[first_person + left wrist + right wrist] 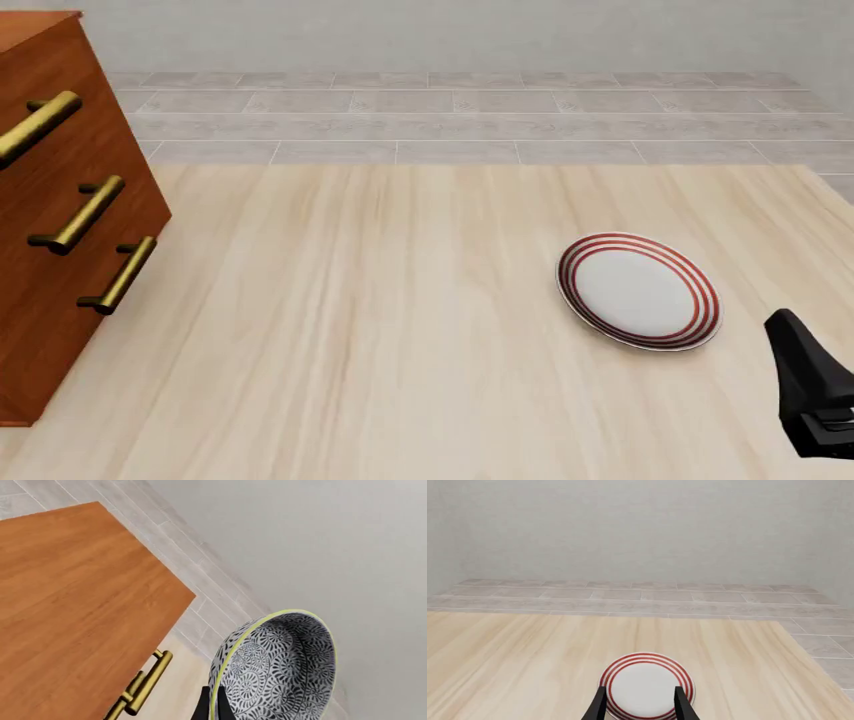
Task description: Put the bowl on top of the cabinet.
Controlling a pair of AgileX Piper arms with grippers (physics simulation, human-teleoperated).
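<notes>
The bowl (280, 670), dark blue-and-white floral with a pale rim, shows only in the left wrist view, tilted on edge and held up in the air. My left gripper (213, 707) is shut on its rim, with dark fingers (202, 707) pinching it at the frame's edge. Beside and below the bowl lies the flat top of the reddish-brown cabinet (73, 610), with two brass handles (147, 685) in sight. In the front view the cabinet (67, 200) stands at the far left of the table; the bowl and left gripper are outside that view. My right gripper (640, 707) is open, low over the table's right side.
A white plate with red rings (638, 292) lies on the light wooden table (374, 330), just ahead of the right gripper's fingers (684, 705). The right arm (814, 400) sits at the near right corner. Grey floor tiles and a wall lie beyond the table.
</notes>
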